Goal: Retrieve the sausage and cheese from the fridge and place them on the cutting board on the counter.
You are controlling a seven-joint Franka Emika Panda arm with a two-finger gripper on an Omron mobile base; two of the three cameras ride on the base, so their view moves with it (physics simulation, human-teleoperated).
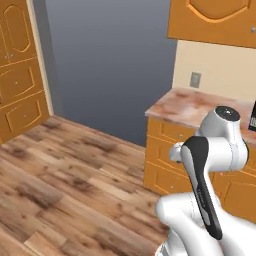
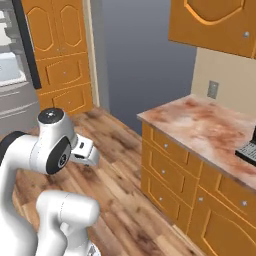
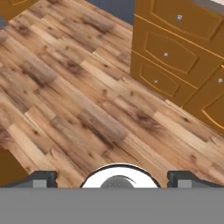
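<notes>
My gripper [image 3: 113, 179] is open over the wooden floor [image 3: 87, 100], its two dark fingertips [image 3: 43, 178] far apart with nothing between them. The arm is folded close above the base. The counter [image 2: 210, 127], pinkish marbled stone over orange drawers, runs along the right; its near corner [image 1: 200, 107] lies just beyond my arm. A strip of the grey fridge [image 2: 15, 100] with a black door edge shows at the far left. The sausage, the cheese and the cutting board are out of view.
Orange base cabinets [image 3: 175, 52] stand under the counter, and tall orange cabinets [image 1: 20, 75] line the left wall. Upper cabinets [image 1: 215, 20] hang over the counter above a wall outlet [image 1: 195, 79]. A dark object [image 2: 247, 150] sits at the counter's right edge.
</notes>
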